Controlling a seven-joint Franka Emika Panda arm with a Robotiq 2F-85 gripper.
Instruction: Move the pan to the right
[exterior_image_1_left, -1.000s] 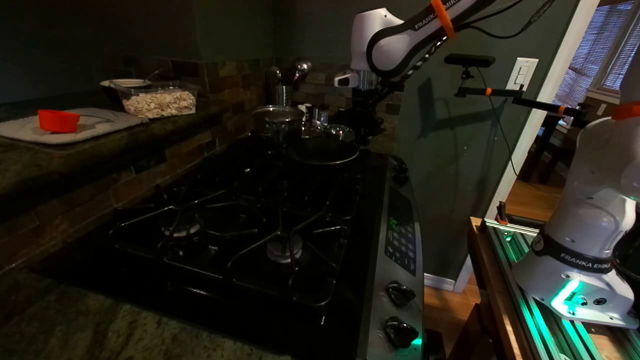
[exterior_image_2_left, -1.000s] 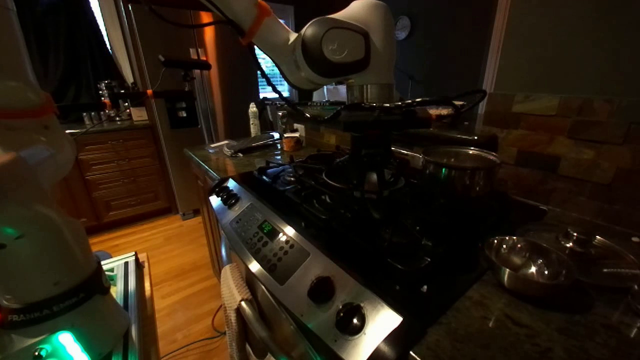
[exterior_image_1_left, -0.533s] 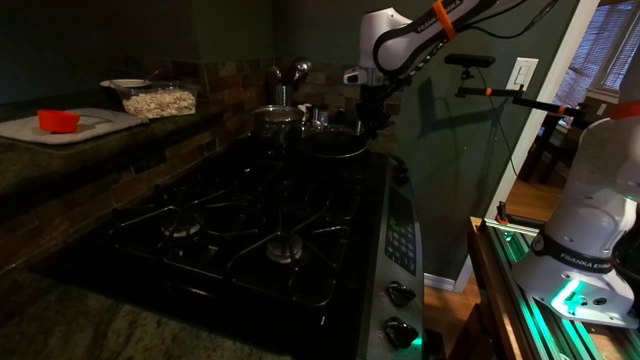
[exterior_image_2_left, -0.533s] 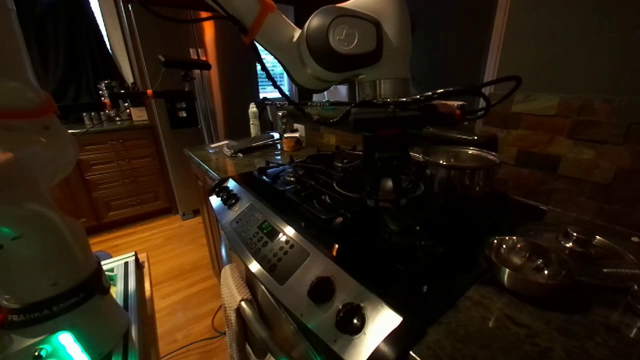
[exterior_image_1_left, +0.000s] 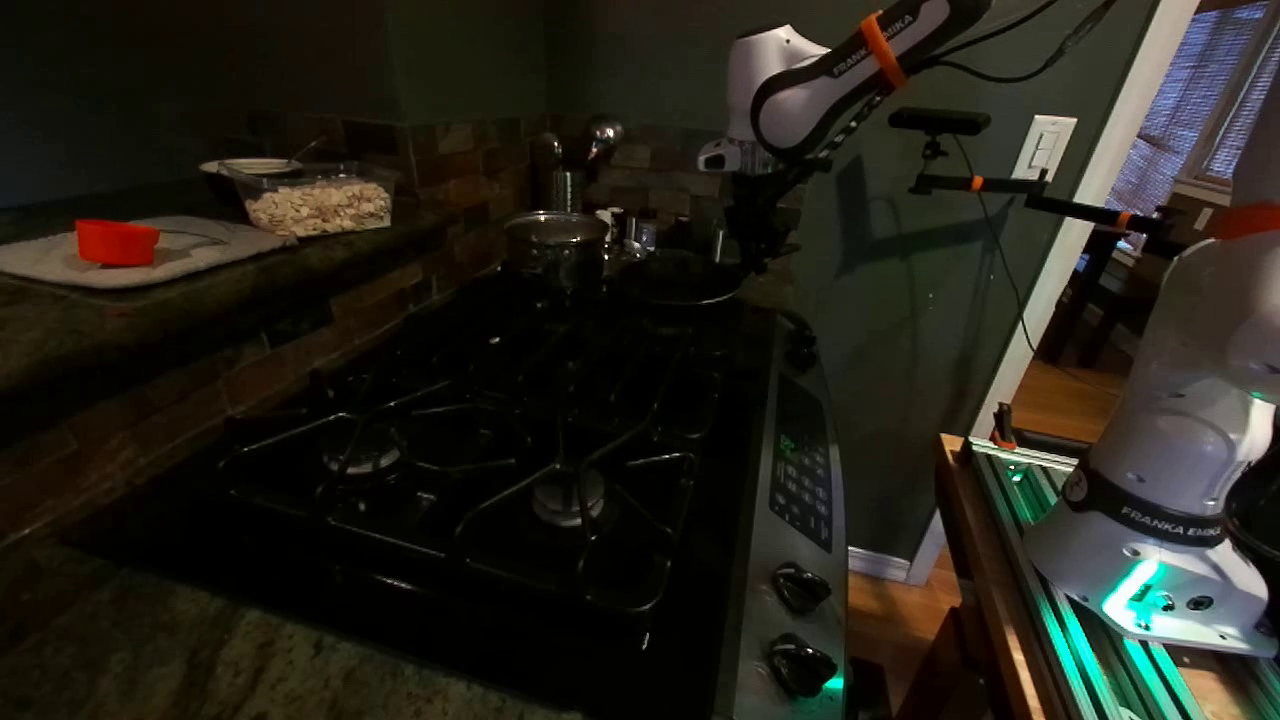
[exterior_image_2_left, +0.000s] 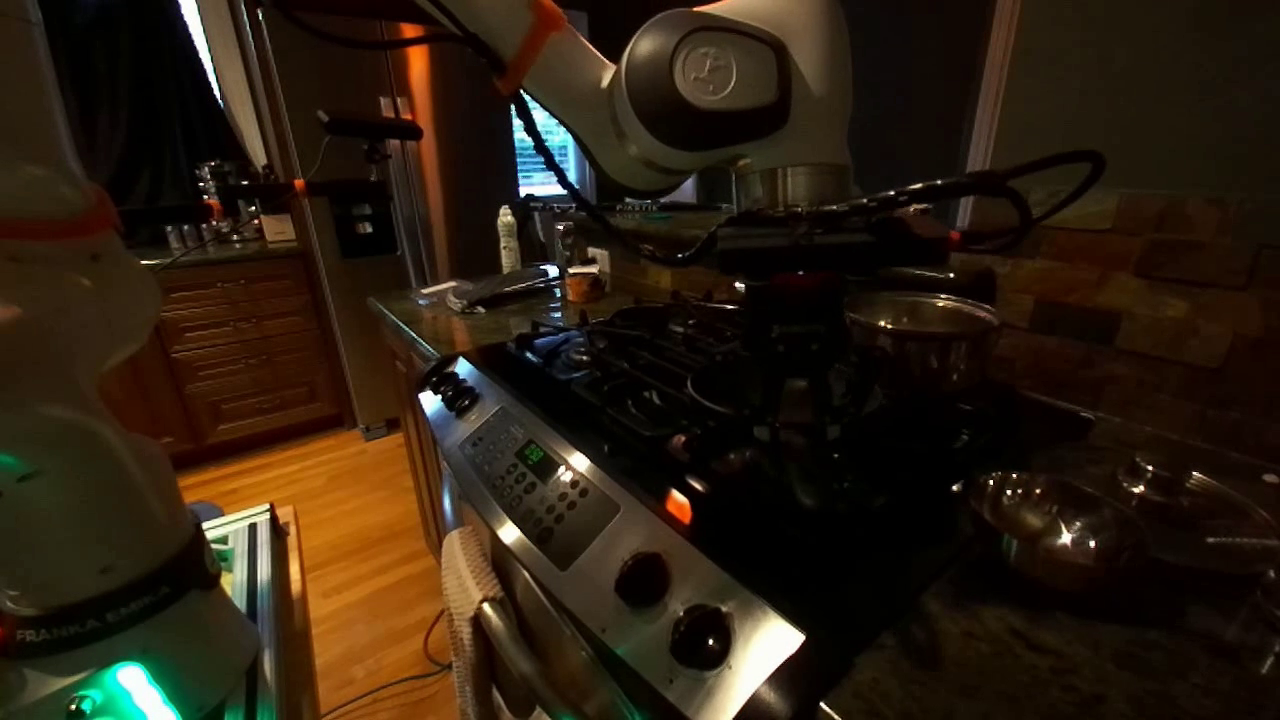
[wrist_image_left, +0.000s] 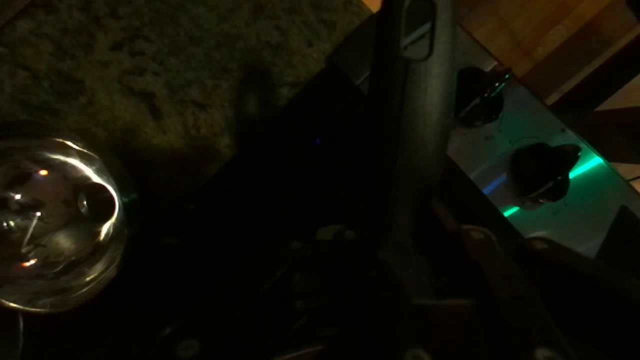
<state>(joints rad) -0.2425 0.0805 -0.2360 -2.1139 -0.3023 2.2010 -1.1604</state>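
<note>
Over the stove (exterior_image_1_left: 570, 420), your gripper (exterior_image_2_left: 798, 428) seems to pinch the handle (wrist_image_left: 425, 115), presumably to steer the pan (exterior_image_1_left: 685, 282) right without tipping it.

The tool (exterior_image_2_left: 798, 426) partly hides the pan (exterior_image_2_left: 720, 386) in an exterior view.

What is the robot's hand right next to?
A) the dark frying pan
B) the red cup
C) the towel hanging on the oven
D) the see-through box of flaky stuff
A, because in an exterior view the hand is right at the edge of the frying pan, and the wrist view shows the pan's long handle up close.
</note>
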